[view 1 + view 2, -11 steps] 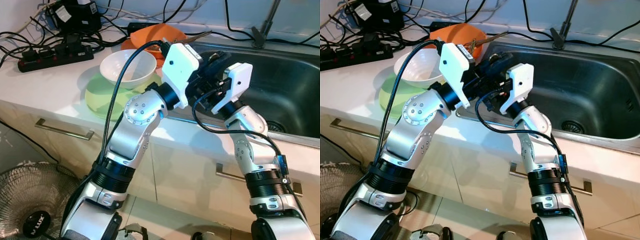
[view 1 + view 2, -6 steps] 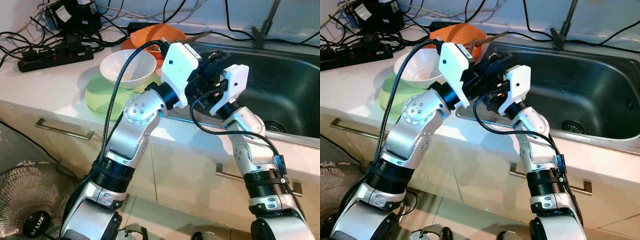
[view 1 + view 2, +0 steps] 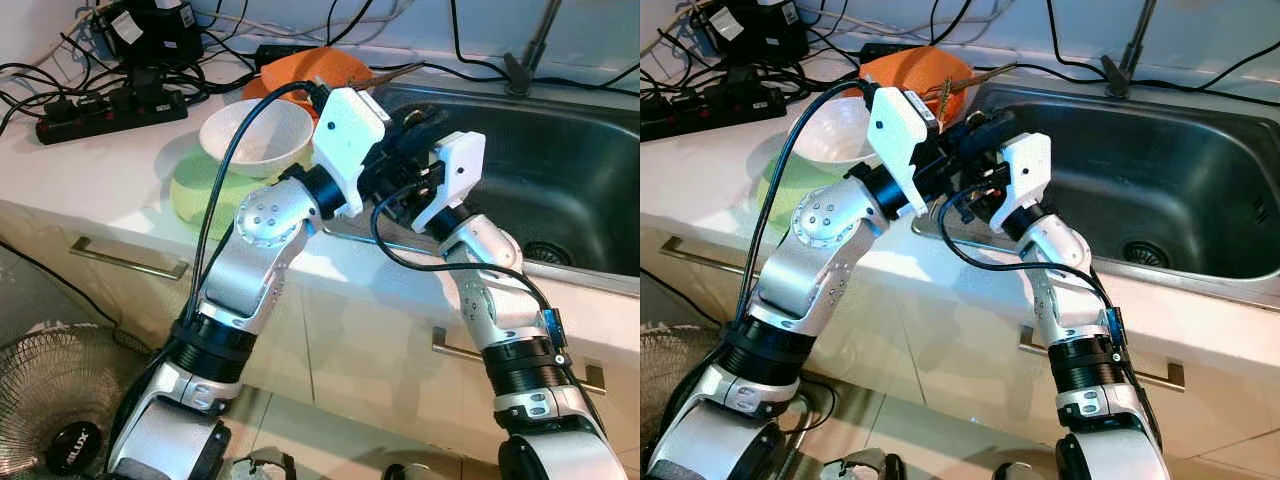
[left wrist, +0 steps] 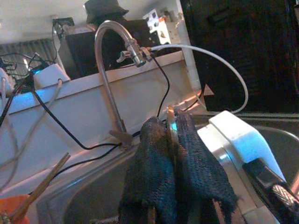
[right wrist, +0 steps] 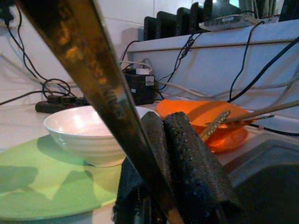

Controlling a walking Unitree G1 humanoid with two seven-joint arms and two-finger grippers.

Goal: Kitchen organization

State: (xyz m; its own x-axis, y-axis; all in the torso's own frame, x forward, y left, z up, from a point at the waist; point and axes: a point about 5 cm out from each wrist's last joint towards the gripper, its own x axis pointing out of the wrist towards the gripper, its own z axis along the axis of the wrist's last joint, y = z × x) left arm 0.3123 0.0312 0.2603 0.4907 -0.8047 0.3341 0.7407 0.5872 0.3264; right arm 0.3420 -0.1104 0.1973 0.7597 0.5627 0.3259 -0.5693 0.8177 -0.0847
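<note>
Both arms meet over the left rim of the steel sink (image 3: 560, 170). My right gripper (image 5: 166, 128) is shut on a long brown stick-like utensil (image 5: 98, 79) that runs slanting past its fingers. My left gripper (image 4: 170, 122) is shut on a thin shiny strip (image 4: 171, 137); I cannot tell whether it is the same utensil. In the eye views the white wrist housings hide most of both grippers (image 3: 405, 125) (image 3: 400, 195). A white bowl (image 3: 255, 135) stands on a green plate (image 3: 200, 195). An orange dish (image 3: 315, 68) behind it holds chopsticks (image 3: 395, 72).
Power strips and tangled cables (image 3: 110, 110) lie at the back left of the counter. A faucet (image 4: 110, 70) rises behind the sink. Drawer handles (image 3: 128, 262) run along the cabinet front, and a floor fan (image 3: 60, 420) stands at the lower left.
Both arms have shifted a little to the left, toward the bowl and the counter, staying close together. The dishes have not moved.
</note>
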